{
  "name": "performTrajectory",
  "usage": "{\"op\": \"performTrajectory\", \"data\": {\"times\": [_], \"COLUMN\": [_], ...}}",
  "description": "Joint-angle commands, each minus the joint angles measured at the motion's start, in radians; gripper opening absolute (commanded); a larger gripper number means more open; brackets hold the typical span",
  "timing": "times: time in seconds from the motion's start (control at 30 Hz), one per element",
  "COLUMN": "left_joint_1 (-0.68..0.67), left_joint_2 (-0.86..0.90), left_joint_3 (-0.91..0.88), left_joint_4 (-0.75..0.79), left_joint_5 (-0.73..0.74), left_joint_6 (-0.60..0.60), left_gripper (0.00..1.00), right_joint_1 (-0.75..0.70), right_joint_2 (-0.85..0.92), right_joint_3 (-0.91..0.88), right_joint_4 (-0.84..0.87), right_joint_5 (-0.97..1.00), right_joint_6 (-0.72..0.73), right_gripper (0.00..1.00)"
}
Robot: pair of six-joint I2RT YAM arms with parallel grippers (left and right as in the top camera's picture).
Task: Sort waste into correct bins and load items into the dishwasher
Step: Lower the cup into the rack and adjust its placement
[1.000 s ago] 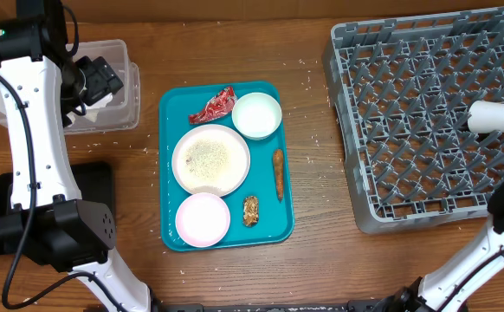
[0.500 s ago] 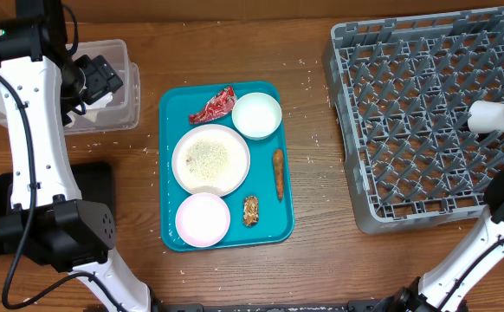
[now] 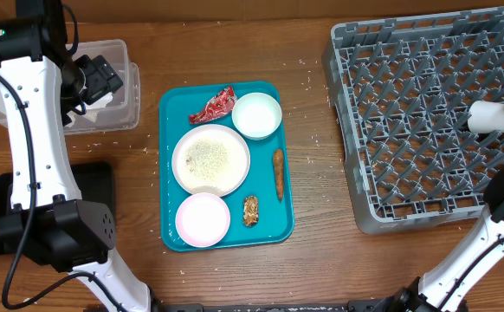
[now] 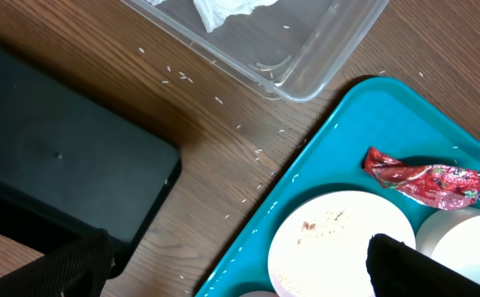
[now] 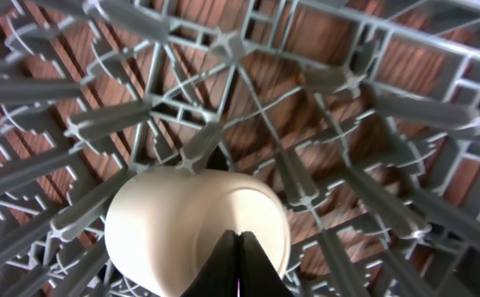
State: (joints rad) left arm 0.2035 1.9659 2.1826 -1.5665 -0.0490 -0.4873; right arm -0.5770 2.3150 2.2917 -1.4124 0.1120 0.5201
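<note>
Far left, the left gripper (image 4: 236, 247) hangs over the right end of the clear tub (image 3: 129, 113), fingers spread as wide as they go, with nothing between them. The crumpled white napkin (image 4: 223, 10) lies inside the tub, so that piece of waste looks sorted, and open fingers suit a hand with nothing to carry. Nearer, across a strip of table, sits the black tray (image 4: 50, 157); the part that shows holds nothing, and I take it as the place for the other kind of waste.

In the middle, the teal tray (image 3: 274, 225) carries what is left to sort. The red-and-silver foil wrapper (image 3: 214, 106) lies twisted at its far left corner, just beside the bowl (image 3: 257, 114). The large plate (image 3: 235, 178) sits nearer, dusted with white rice crumbs (image 3: 205, 156), and a smaller plate (image 3: 203, 218) is nearest. Along the right edge lie the thin brown sausage (image 3: 278, 173) and the small nutty chunk (image 3: 250, 210). I judge each stands apart enough for a pinch from above.

At the right, the grey dish rack (image 3: 408, 104) fills its side of the table. The small cup (image 3: 490, 116), plain white and smooth, lies on its side on the lattice near the rack's right wall. The right gripper (image 5: 238, 264) is closed tight, holding nothing, and coming down towards the cup.
</note>
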Motion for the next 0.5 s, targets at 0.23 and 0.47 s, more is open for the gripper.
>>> {"op": "performTrajectory", "data": {"times": [0.23, 0.47], "left_joint_1": [-0.001, -0.001], "left_joint_2": [-0.004, -0.004], "left_joint_3": [0.004, 0.004], "left_joint_4": [0.002, 0.002], "left_joint_5": [-0.013, -0.014], "left_joint_6": [0.020, 0.020], "left_gripper": [1.00, 1.00], "right_joint_1": [0.022, 0.034], "right_joint_2": [0.003, -0.002], "right_joint_3": [-0.013, -0.004], "right_joint_4": [0.036, 0.013], "right_joint_5": [-0.119, -0.195], "right_joint_6": [-0.047, -0.049], "right_gripper": [0.04, 0.04]}}
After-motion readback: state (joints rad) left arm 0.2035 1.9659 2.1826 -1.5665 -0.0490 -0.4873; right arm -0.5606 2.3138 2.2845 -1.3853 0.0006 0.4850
